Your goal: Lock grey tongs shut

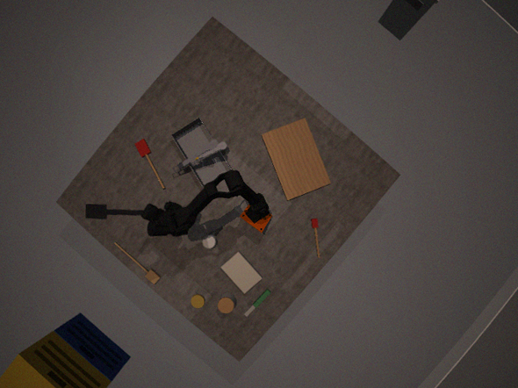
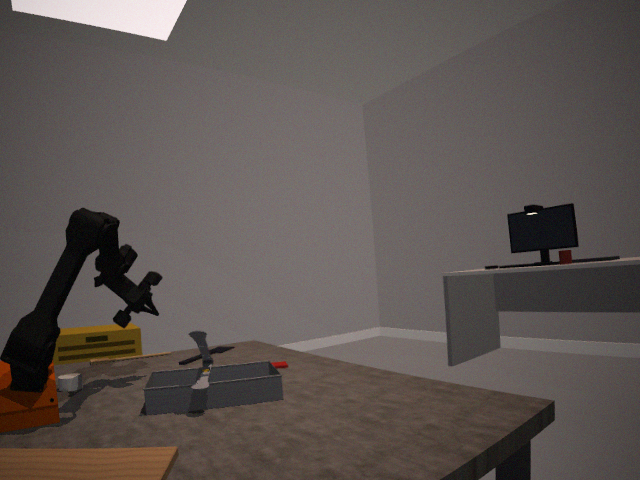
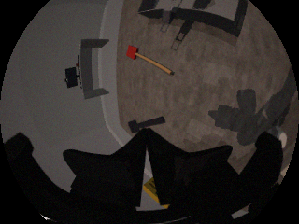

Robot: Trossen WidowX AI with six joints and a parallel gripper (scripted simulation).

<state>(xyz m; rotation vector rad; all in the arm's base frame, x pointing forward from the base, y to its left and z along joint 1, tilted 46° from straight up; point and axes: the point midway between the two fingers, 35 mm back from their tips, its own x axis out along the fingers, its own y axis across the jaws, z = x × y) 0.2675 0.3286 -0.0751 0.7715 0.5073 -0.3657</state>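
Observation:
The grey tongs point(image 1: 212, 152) point(image 2: 201, 380) lie open across the grey roasting tin point(image 1: 186, 130) point(image 2: 242, 390) point(image 3: 219, 24), reaching past its rims, with a small yellow mark near the hinge. In the wrist view only part of them shows at the top edge. The wooden board point(image 1: 296, 159) point(image 2: 77, 465) lies flat, apart from the tin. My gripper point(image 2: 156, 313) point(image 3: 146, 131) is shut with its fingertips together and nothing between them. It is in the air above the table, away from the tongs and angled downward. In the overhead view its fingertips cannot be made out clearly.
A black spatula point(image 1: 95, 210) point(image 2: 206, 354) point(image 3: 154, 122) lies below my fingertips' side of the table. A red-headed spatula point(image 1: 142, 147) point(image 3: 132, 51) lies beside the tin. A white round item point(image 1: 208, 242) point(image 2: 69, 382) and a pale slab point(image 1: 241, 272) are near the arm's base.

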